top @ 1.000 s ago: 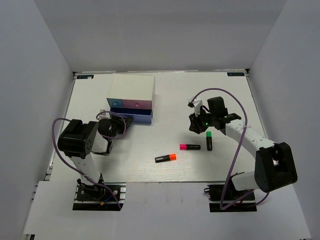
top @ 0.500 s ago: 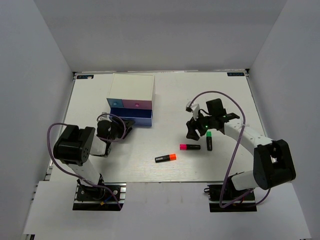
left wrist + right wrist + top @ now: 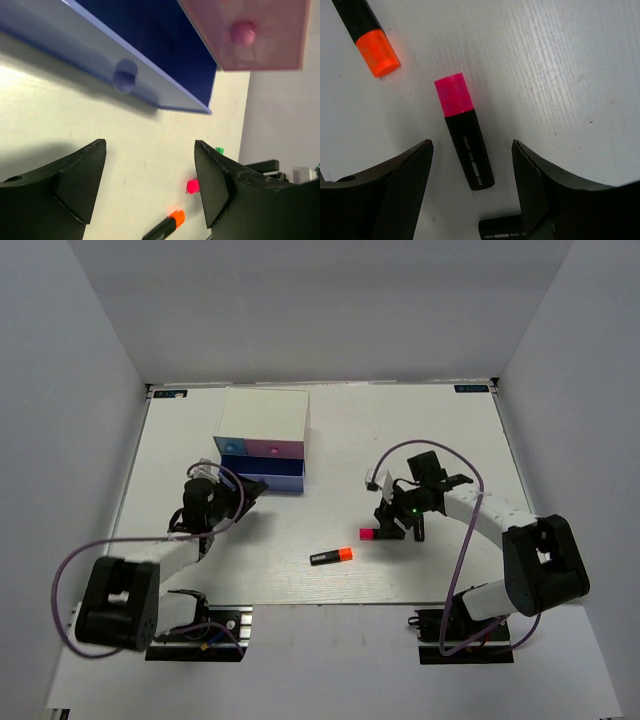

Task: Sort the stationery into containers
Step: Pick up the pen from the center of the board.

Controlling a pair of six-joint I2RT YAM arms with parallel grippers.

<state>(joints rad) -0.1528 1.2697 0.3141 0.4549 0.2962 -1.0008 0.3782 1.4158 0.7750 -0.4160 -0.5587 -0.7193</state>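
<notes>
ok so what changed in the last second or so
The right gripper came toward the near edge and lower, jaws opening, and now straddles the pink highlighter without gripping it. The left gripper opened in front of the dark blue drawer and its knob, rising a little. The orange highlighter, green highlighter, pulled-out drawer and box stayed put.

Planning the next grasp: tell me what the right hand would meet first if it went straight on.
Likely the pink highlighter, lying centred between the right hand's open fingers; depth is unclear.
</notes>
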